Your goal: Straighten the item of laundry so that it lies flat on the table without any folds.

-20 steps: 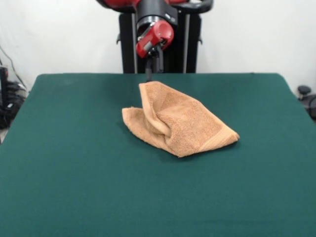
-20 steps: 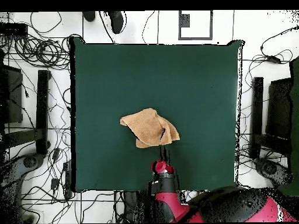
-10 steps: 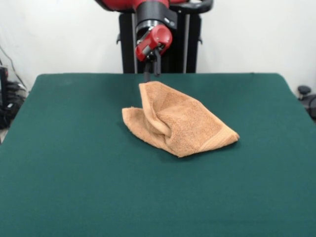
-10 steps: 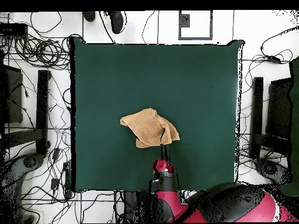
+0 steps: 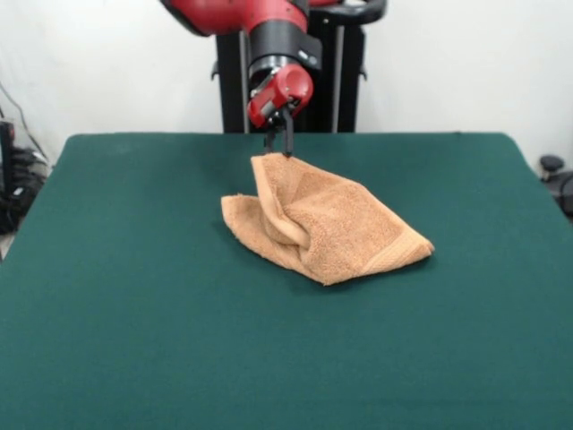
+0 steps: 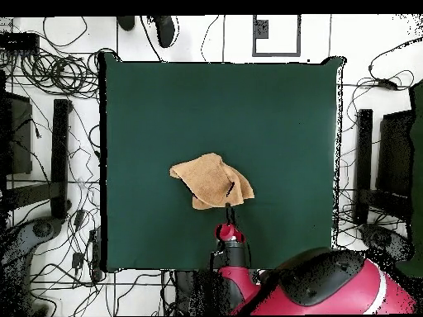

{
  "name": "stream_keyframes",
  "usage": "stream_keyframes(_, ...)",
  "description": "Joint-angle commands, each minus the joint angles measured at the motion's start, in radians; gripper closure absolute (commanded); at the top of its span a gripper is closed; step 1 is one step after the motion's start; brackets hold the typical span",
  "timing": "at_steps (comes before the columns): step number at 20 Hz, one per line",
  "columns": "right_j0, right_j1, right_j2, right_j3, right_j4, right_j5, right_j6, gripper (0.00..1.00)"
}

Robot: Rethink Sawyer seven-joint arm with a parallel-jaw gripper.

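Towel [image 5: 322, 219], orange-tan terry cloth, lies bunched near the middle of the table [image 5: 134, 296], a little toward the robot's side, with one flap doubled over the rest so that a rounded fold runs through its centre and a woven band shows along the hem at the corner nearest the front camera. From overhead the towel [image 6: 211, 181] reads as an uneven, roughly four-cornered heap with a dark crease near its edge on the robot's side. Dark green felt covers the table [image 6: 273, 115], which is far larger than the towel and carries nothing else; no containers stand anywhere on it. The gripper [image 5: 278, 144] hangs from the red and black arm [image 5: 269, 36] with its tips right at the towel's raised far corner; its two dark fingers stand apart, open, but whether they are around the cloth or merely beside it cannot be told from either view. Overhead, the gripper [image 6: 230, 216] sits just at the towel's edge. Behind the table stands a plain white wall [image 5: 466, 63]. Around the table, black cables [image 6: 58, 66] sprawl over a white floor [image 6: 363, 37].
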State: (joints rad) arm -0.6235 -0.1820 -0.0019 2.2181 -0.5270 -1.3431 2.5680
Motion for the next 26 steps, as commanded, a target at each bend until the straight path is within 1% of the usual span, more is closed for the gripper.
stream_keyframes(1, 0.042, 0.049, 0.086, -0.189, 0.052, -0.011, 0.099, 0.00)
stream_keyframes(3, 0.041, 0.049, 0.092, -0.189, 0.061, -0.006, 0.106, 0.00)
stream_keyframes(7, 0.022, 0.059, 0.107, -0.174, 0.076, -0.042, 0.132, 0.00)
stream_keyframes(12, 0.009, 0.040, 0.109, -0.141, 0.069, -0.037, 0.145, 0.00)
stream_keyframes(17, 0.000, 0.042, 0.118, -0.142, 0.059, -0.028, 0.154, 0.00)
stream_keyframes(19, -0.004, 0.031, 0.122, -0.135, 0.054, -0.026, 0.156, 0.00)
stream_keyframes(21, -0.011, 0.017, 0.134, -0.141, 0.026, -0.029, 0.162, 0.00)
stream_keyframes(23, -0.010, -0.012, 0.142, -0.137, -0.001, -0.038, 0.158, 0.00)
stream_keyframes(26, -0.006, -0.062, 0.140, -0.106, -0.006, -0.044, 0.145, 0.00)
